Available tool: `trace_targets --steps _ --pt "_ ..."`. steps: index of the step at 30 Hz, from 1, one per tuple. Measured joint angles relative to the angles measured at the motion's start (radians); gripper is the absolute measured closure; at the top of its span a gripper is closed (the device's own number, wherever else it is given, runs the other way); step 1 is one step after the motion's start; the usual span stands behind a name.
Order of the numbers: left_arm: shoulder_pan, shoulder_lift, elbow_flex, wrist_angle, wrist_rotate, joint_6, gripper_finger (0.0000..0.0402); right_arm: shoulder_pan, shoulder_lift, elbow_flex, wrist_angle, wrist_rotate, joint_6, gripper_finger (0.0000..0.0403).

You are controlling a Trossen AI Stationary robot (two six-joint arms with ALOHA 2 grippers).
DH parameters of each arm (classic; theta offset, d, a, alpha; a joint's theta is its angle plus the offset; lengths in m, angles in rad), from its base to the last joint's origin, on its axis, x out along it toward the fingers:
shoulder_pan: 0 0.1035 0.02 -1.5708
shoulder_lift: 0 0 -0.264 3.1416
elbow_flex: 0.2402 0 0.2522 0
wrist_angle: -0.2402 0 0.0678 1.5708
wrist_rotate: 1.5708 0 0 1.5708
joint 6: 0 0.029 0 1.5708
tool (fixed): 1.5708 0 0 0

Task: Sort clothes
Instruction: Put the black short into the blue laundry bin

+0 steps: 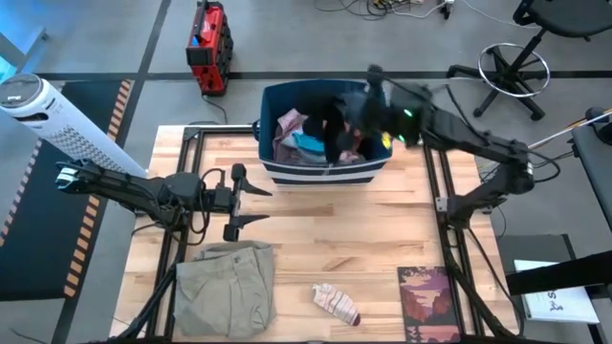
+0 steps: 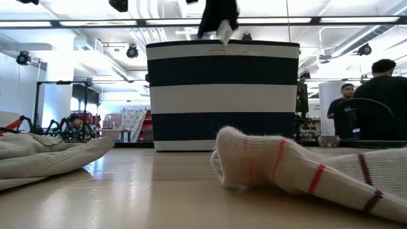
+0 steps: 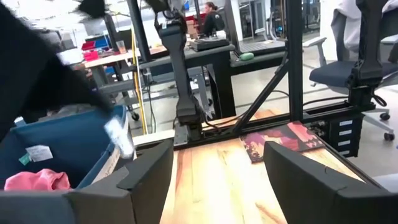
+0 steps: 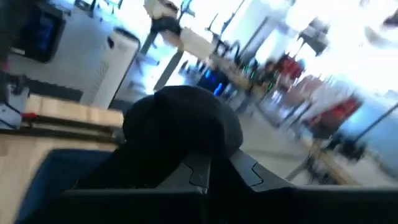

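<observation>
Black garment (image 1: pixel 334 124) (held by right gripper (image 1: pixel 356 113)), hanging lengthwise down over bin (image 1: pixel 320 172)

Bin (image 1: pixel 325 172): navy, white stripes. Trousers (image 1: pixel 228 287): khaki-olive. Sock (image 1: pixel 337 303): pinkish-white, red stripes. Booklet (image 1: pixel 428 302): dark red, patterned. Garment (image 1: pixel 335 129) over bin: black. Tabletop (image 1: pixel 335 229): light wood.

A white sock (image 2: pixel 305 168) with red stripes is lying close on the worktop (image 2: pixel 127 197). A khaki garment (image 2: pixel 44 156) is resting at the left. The striped navy bin (image 2: pixel 222 95) is standing behind, a black piece (image 2: pixel 217 18) hanging above its rim.
</observation>
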Motion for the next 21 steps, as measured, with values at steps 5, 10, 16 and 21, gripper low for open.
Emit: trace_targets --steps 5,10,16,21 --pt "0.0 -0.002 0.0 -0.001 0.0 0.0 0.0151 -0.173 0.122 -0.007 -0.088 -0.203 0.12 0.0403" --pt "0.0 -0.002 0.0 -0.003 0.0 0.0 0.0149 -0.265 0.275 -0.008 -0.154 -0.292 0.143 0.0403" --pt "0.0 -0.002 0.0 -0.005 0.0 -0.007 0.016 -0.324 0.435 -0.008 -0.195 -0.41 0.186 0.0403" --pt "0.0 -0.002 0.0 -0.006 0.0 -0.008 0.0169 -0.341 0.532 -0.008 -0.263 -0.433 0.196 0.0403"
